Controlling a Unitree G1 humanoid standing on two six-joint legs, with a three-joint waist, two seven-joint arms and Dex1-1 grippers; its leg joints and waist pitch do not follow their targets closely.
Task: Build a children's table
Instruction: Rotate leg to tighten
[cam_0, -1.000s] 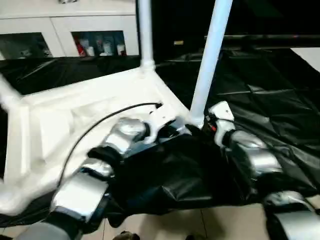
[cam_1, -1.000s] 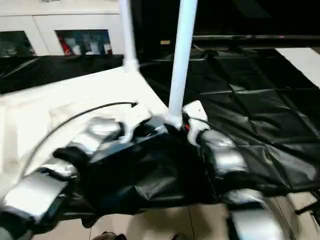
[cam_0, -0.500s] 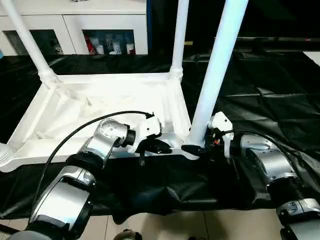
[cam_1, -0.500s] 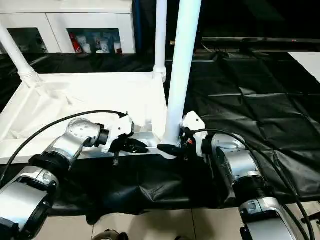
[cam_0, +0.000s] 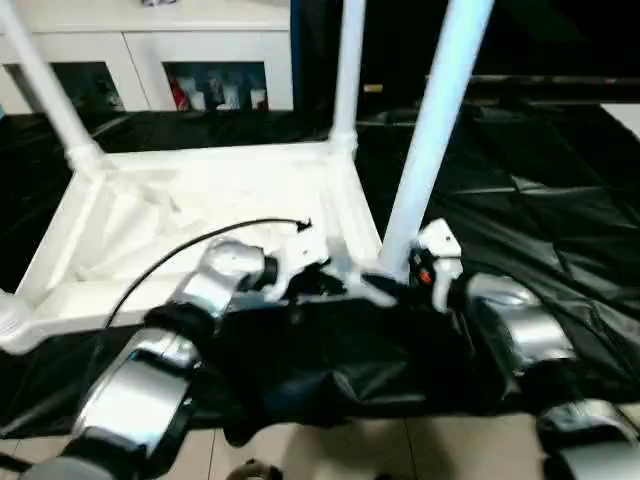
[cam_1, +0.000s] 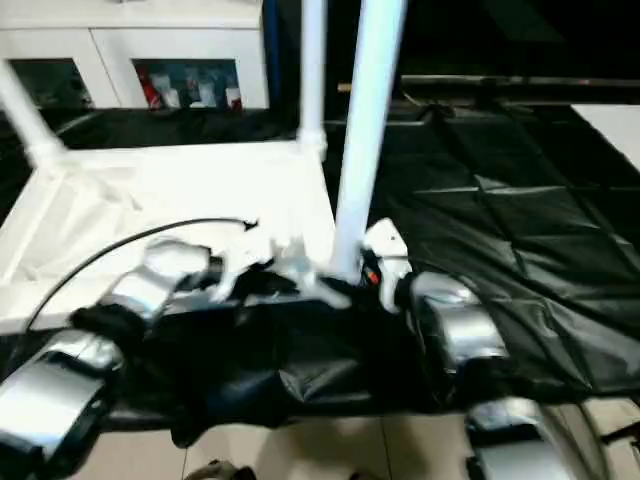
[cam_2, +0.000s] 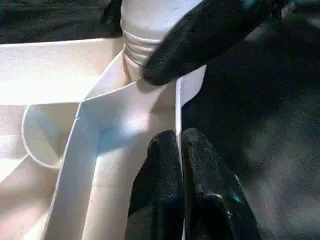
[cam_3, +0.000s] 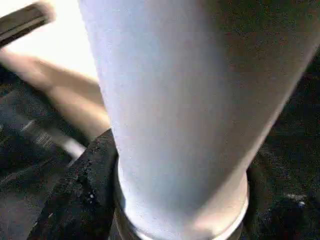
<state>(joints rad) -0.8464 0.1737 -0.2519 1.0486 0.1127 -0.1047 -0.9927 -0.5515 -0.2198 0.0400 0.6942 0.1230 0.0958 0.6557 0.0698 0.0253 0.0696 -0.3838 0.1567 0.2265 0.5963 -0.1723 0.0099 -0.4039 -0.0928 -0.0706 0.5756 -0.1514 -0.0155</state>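
The tabletop (cam_0: 200, 200) lies underside-up on the black-draped table (cam_0: 540, 190). The left gripper (cam_2: 179, 165) pinches its near rim wall (fingers pressed together on it). Just beside, the right gripper (cam_0: 385, 288) clasps the base of the near-corner leg (cam_0: 425, 130), which stands upright in its socket.

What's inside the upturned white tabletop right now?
Inside the tabletop only white ribs and a curved divider show. Legs stand in its corner sockets. The left gripper pinches its near wall; the arms cover the near edge.
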